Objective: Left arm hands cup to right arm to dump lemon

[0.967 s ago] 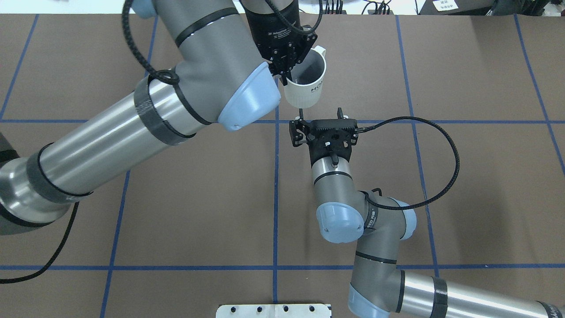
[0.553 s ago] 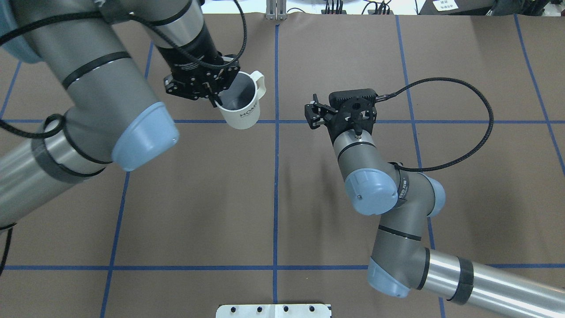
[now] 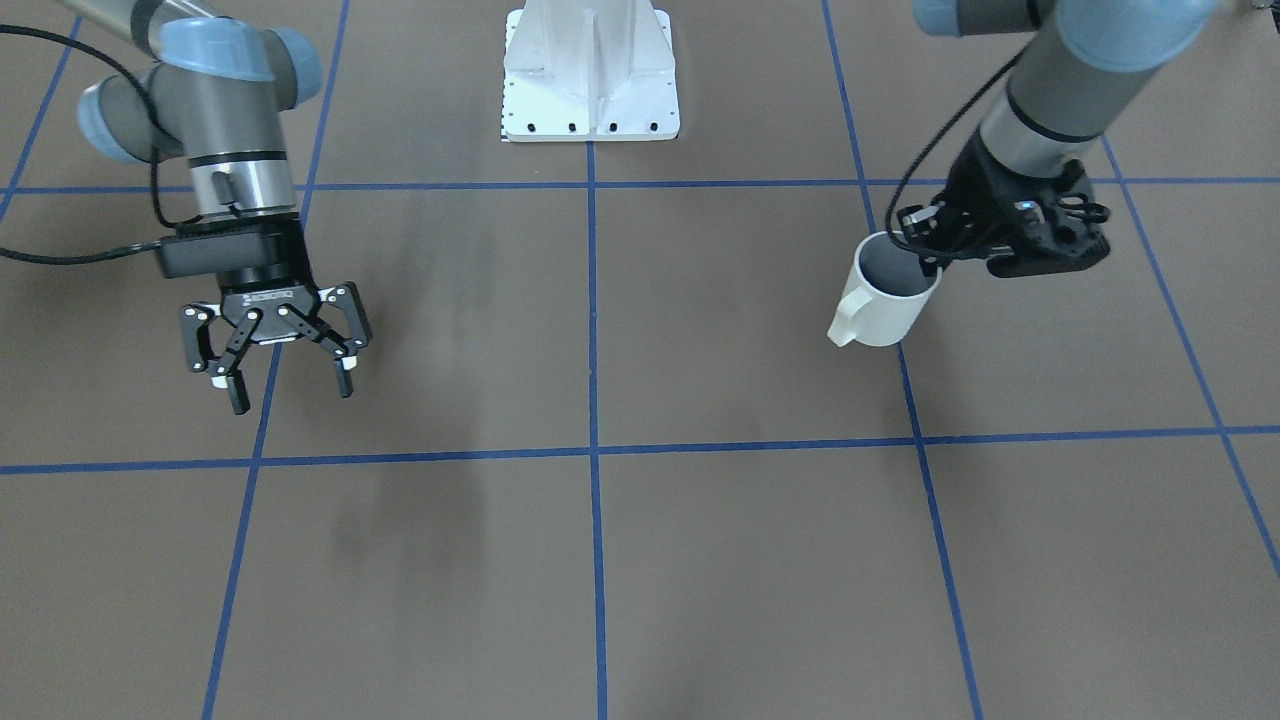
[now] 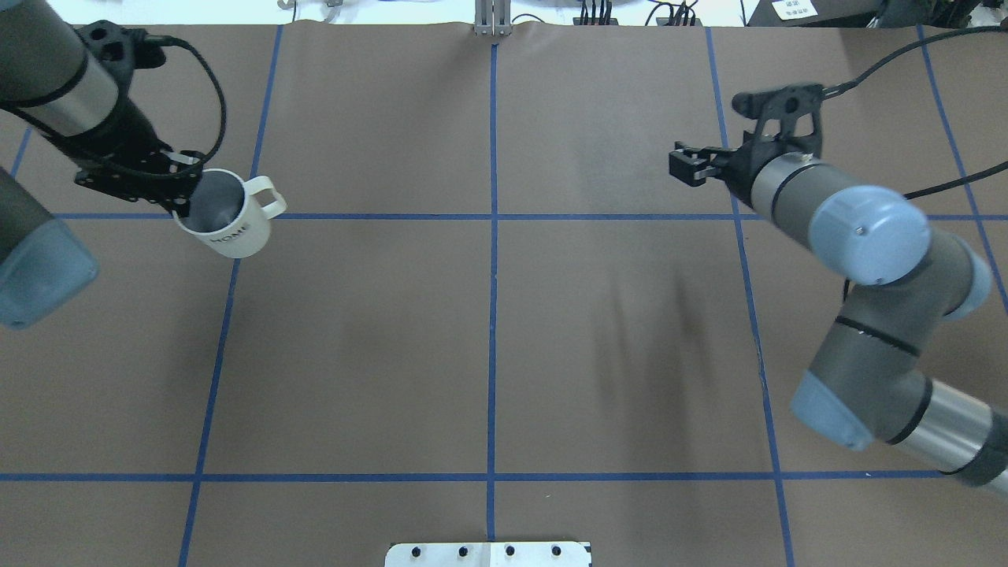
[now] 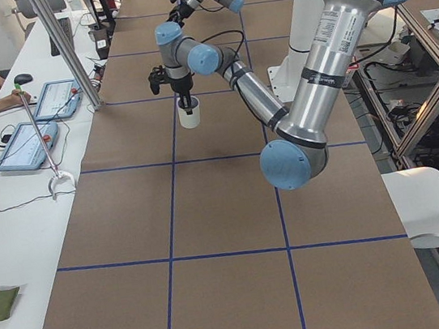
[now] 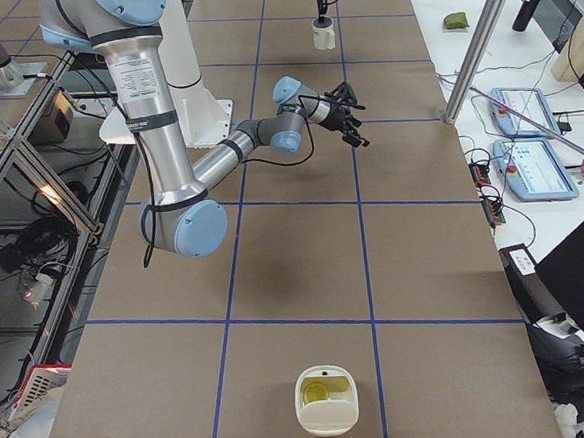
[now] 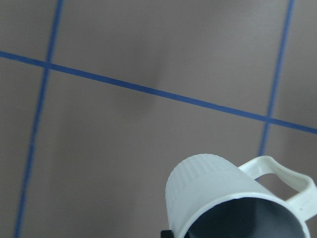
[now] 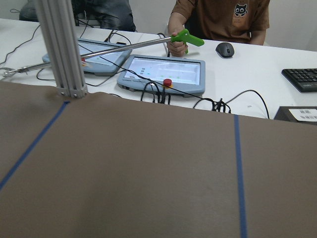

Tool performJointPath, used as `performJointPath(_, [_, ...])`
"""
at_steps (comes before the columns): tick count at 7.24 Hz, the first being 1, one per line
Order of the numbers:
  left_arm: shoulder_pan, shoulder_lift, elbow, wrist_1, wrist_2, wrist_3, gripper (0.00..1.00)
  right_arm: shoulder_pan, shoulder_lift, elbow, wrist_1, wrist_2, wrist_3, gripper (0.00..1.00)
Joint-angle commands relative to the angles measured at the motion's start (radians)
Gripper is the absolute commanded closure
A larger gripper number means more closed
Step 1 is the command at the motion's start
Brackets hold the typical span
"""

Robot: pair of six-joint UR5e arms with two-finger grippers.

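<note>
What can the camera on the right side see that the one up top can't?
Only the right-side camera shows the white bowl at the table's near end, with what looks like the lemon inside. Only the top camera shows the word HOME on the cup and its grey inside. Both show the left gripper holding the cup by its rim, and the right gripper far from it, holding nothing.

Illumination even, diffuse, supplied from above. Soft, faint shadows cast on table point(image 4: 378, 354) beneath arms. Specular highlights noted on silver tube of right arm point(image 4: 957, 425). Far strip at overhead view's top edge overexposed. Left wrist view softened; cup point(image 7: 218, 196) slightly blurred.
</note>
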Motion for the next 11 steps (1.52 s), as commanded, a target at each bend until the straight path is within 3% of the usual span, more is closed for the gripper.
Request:
performJointPath(1, [-0.111,0.136,0.044,-0.065,-0.037,0.228,1.00,0.296,-0.119,0.010,-0.012,0.463,-0.122,0.00])
performJointPath(3, [-0.151,0.196,0.131,-0.068,-0.096,0.386,1.00,0.478,-0.229,-0.007,-0.047,0.663,-0.332,0.00])
performJointPath(4, [-0.150,0.212,0.170,-0.101,-0.096,0.391,1.00,0.575,-0.221,-0.019,-0.160,0.810,-0.410,0.00])
performJointPath(5, [-0.148,0.285,0.220,-0.237,-0.097,0.401,1.00,0.645,-0.224,-0.019,-0.262,0.892,-0.542,0.00])
performJointPath(6, [-0.147,0.295,0.265,-0.319,-0.101,0.390,1.00,0.660,-0.219,-0.016,-0.355,0.916,-0.588,0.00])
performJointPath(7, [-0.145,0.295,0.274,-0.314,-0.151,0.387,1.00,0.661,-0.225,-0.016,-0.397,0.922,-0.589,0.00])
performJointPath(9, [-0.147,0.295,0.274,-0.307,-0.206,0.384,1.00,0.665,-0.236,-0.018,-0.400,0.957,-0.589,0.00])
performJointPath(11, [-0.144,0.295,0.282,-0.309,-0.193,0.379,0.82,0.665,-0.235,-0.019,-0.400,0.956,-0.589,0.00])
